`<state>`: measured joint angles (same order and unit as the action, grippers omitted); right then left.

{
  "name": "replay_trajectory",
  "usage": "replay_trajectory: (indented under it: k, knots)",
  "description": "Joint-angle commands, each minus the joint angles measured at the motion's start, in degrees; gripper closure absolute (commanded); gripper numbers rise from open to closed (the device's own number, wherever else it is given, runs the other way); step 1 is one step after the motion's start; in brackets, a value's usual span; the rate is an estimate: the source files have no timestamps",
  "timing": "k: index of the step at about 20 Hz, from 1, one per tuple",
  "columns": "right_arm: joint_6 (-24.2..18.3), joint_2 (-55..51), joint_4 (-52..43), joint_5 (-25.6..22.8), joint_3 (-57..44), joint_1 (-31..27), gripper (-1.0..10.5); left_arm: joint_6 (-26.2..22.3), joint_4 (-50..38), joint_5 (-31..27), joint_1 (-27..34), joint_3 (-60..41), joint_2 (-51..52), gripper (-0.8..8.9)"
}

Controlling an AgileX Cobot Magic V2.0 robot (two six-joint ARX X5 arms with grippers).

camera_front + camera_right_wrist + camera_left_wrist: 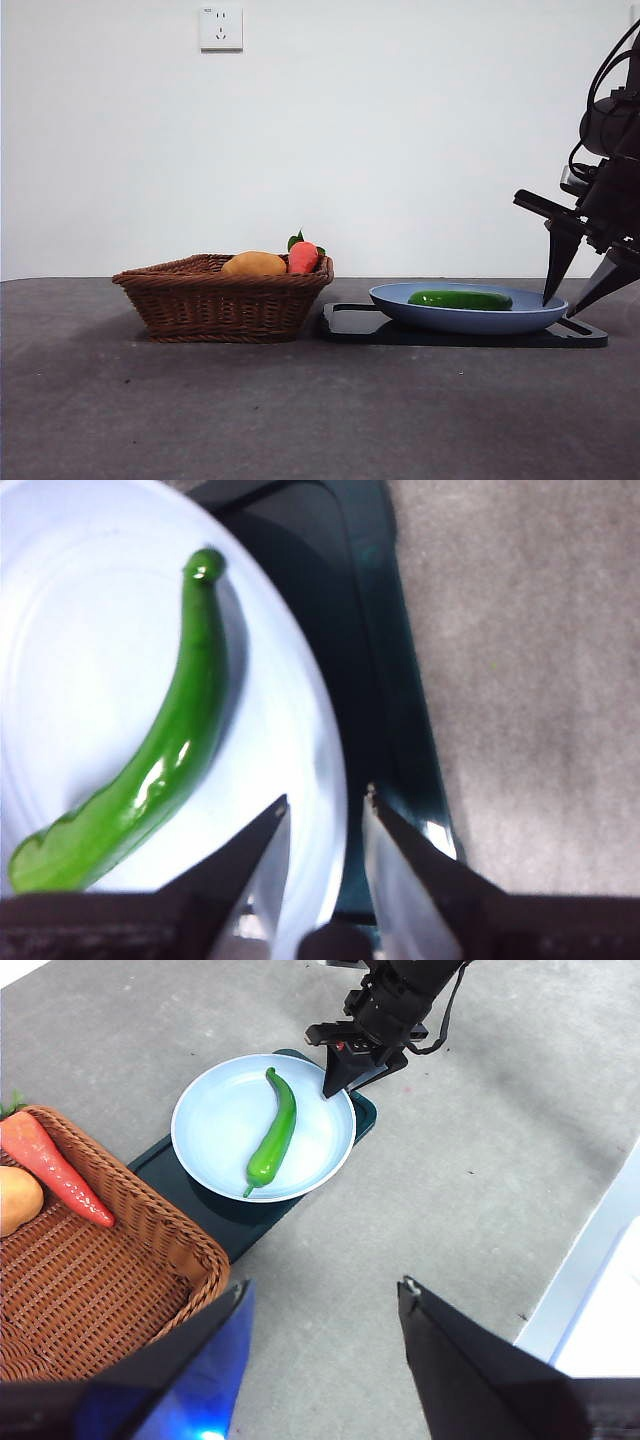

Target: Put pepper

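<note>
The pepper (460, 299) lies flat in the blue plate (400, 296), running lengthwise across its middle; nothing grips it. In the left wrist view the pepper (273, 1132) shows as a long, curved, glossy green pod with its stem end toward the basket (150, 1230) side of the plate (215, 1100). The plate sits on a dark tray (345, 325), which rests on the grey counter (300, 420).

The right pincer (580, 300) hangs at the plate's outer rim, on the side away from the basket (225, 300). Its jaws are spread a little and empty; in the right wrist view the right pincer (326, 805) straddles the rim, with the pepper (165, 750) just beside one jaw and not touched.

The left pincer (325, 1295) hovers high over the counter near the basket, jaws spread wide and empty.

The basket stands just beside the tray and contains a carrot (303, 257) and a yellow-orange fruit (254, 264).
</note>
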<state>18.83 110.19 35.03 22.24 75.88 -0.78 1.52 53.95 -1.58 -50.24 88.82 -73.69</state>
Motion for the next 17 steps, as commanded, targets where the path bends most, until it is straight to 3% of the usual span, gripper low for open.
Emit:
replay_trajectory:
  k: [1, 4, 9, 12, 17]
  knots:
    - [-0.94, -0.63, 1.40, -0.33, 1.22, -0.42, 8.0, 0.39, -0.70, 0.04, -0.31, 1.22, -0.48, 5.55]
    - [-4.52, -6.67, 5.53, -3.23, 1.22, -1.07, 8.0, 0.37, -0.66, 0.04, -0.31, 1.22, -0.48, 5.55]
    - [-14.01, -22.93, 18.62, -2.64, 1.22, 0.13, 8.0, 0.35, -0.68, 0.07, -0.31, 1.22, -0.50, 5.55]
    - [-16.39, -34.75, 27.56, -2.67, 1.22, 3.82, 8.0, 0.37, -0.70, 0.07, -0.31, 1.22, -0.50, 5.56]
    - [-16.35, -50.36, 35.69, -2.67, 1.22, 11.26, 8.1, 0.28, -0.66, 0.13, -0.31, 1.22, -0.50, 5.57]
